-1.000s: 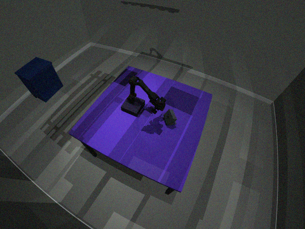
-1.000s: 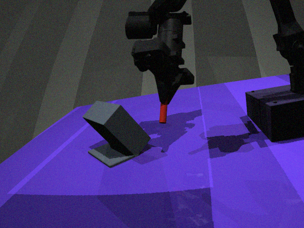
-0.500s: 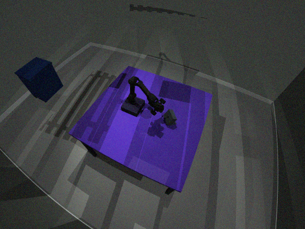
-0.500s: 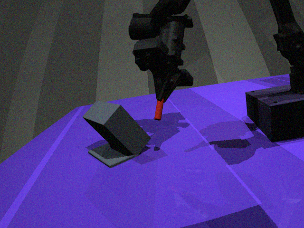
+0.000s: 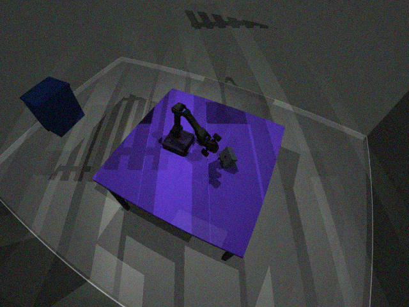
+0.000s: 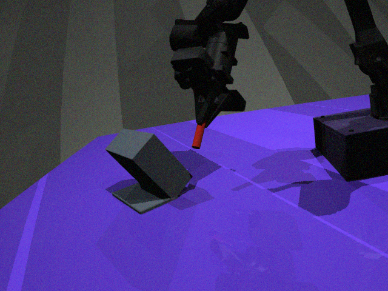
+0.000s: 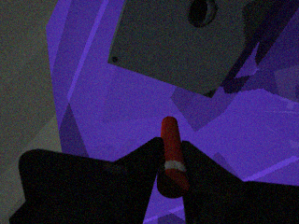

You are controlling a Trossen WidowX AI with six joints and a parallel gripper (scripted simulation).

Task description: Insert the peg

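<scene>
My gripper (image 6: 204,120) (image 7: 170,145) (image 5: 213,145) is shut on a round red peg (image 6: 198,136) (image 7: 171,147) and holds it tilted, clear above the purple table (image 6: 219,234). The peg's lower end points down and to the left. The grey sloped panel (image 6: 150,162) (image 7: 177,47) (image 5: 227,157) stands on a thin base plate to the peg's lower left. In the wrist view its face fills the top, with a round dark hole (image 7: 202,11) near the upper edge, ahead and to the right of the peg's tip. The hole is hidden in the top and exterior views.
The arm's dark base block (image 6: 350,140) (image 5: 177,142) stands on the table to the right. A blue box (image 5: 52,105) sits on the floor off to the left of the table.
</scene>
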